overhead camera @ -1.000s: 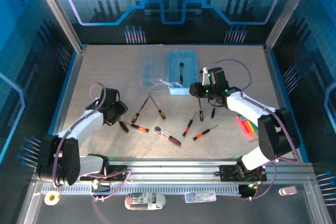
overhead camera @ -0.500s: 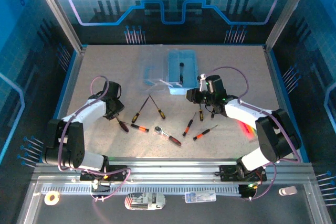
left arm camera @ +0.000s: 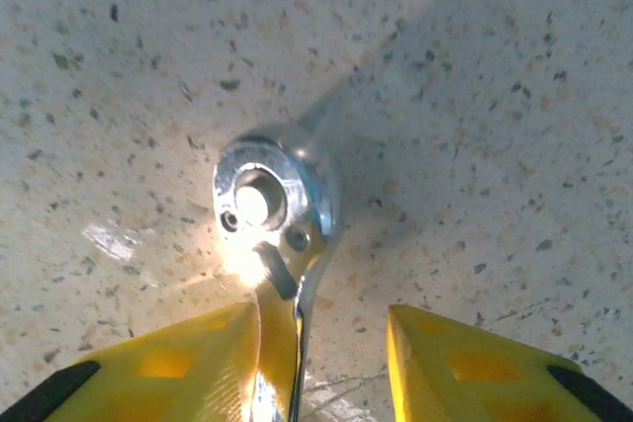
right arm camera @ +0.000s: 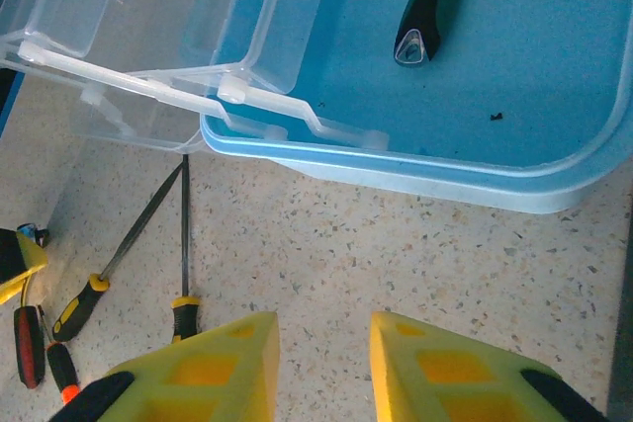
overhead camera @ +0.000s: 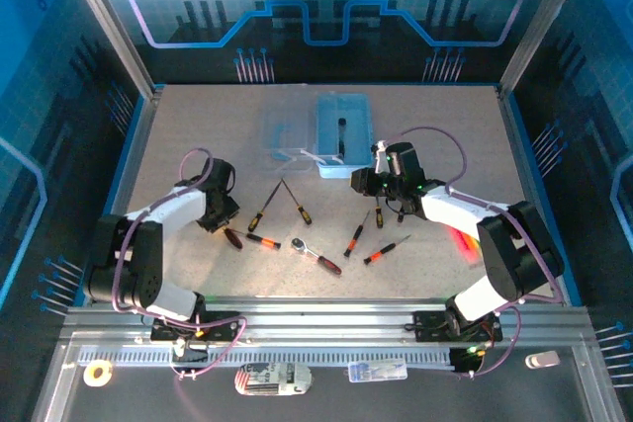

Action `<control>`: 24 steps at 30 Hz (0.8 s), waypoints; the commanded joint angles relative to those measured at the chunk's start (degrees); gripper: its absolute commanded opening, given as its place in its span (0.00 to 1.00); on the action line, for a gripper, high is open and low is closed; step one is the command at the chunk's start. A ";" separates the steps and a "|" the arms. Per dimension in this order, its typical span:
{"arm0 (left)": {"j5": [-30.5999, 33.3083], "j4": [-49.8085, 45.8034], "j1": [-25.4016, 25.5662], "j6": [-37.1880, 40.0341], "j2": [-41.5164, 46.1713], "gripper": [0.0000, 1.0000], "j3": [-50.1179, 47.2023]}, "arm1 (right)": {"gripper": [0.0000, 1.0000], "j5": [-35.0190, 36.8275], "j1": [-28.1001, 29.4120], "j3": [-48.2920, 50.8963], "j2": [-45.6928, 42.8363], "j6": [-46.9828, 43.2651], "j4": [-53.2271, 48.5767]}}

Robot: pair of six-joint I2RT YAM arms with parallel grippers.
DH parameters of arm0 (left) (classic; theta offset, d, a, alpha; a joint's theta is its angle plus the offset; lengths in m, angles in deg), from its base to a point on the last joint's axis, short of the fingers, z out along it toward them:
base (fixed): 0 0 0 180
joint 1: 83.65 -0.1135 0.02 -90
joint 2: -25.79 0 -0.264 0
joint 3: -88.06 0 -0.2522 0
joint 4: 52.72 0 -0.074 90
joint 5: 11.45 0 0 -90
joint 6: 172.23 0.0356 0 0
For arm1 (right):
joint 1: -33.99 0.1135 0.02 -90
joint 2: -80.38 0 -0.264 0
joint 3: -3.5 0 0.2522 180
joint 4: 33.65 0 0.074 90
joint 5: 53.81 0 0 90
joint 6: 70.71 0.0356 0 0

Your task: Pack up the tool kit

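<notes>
While my left pincer (left arm camera: 321,328) straddles its handle, half open, the ratchet wrench (left arm camera: 272,207) points its round head straight away from me.

speckled table (overhead camera: 198,135): box (overhead camera: 322,135), screwdrivers (overhead camera: 263,208), wrench (overhead camera: 315,255)

The left arm (overhead camera: 158,216) reaches forward and inward from its base. Its wrist is bent so that the left gripper (overhead camera: 224,216) points steeply down, with its 2 yellow fingers (left arm camera: 198,358) parted by a clear gap. The right arm (overhead camera: 457,209) stretches low toward the left, and the right gripper (overhead camera: 362,179) also holds its 2 yellow fingers (right arm camera: 213,368) apart.
</notes>
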 commanded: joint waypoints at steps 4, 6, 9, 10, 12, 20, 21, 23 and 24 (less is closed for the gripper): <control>1.11 0.13 0.46 -1.21 -0.80 0.31 -1.70 | 0.30 0.02 0.49 0.06 0.04 0.62 1.52; 0.76 0.67 0.47 -1.55 -0.79 0.29 -2.12 | 0.30 -0.71 0.49 -0.12 0.50 0.88 1.59; 0.73 2.08 0.33 -1.51 -0.88 0.24 -2.91 | 0.30 -2.09 0.49 -0.51 1.09 1.15 1.68; 0.78 2.50 0.38 -1.35 -1.12 0.22 -2.95 | 0.30 -2.09 0.49 -0.49 1.07 1.06 1.78; -0.11 2.85 0.11 -0.98 -1.69 0.16 -2.69 | 0.30 -1.98 0.53 -0.29 0.92 1.15 2.11; -0.21 1.56 -0.15 1.98 0.25 0.02 -0.16 | 0.39 -1.91 1.36 -0.46 1.00 -0.23 2.09; -0.18 0.93 -0.17 2.32 1.18 0.01 0.22 | 0.42 -1.58 1.59 -0.51 0.92 -0.49 1.93; 0.43 0.02 -0.14 3.36 3.15 0.00 1.00 | 0.49 -1.27 2.02 -0.49 0.62 -1.40 1.95; 1.10 -0.72 -0.15 3.79 4.17 0.00 1.43 | 0.53 -1.17 2.41 -0.49 0.41 -2.13 2.18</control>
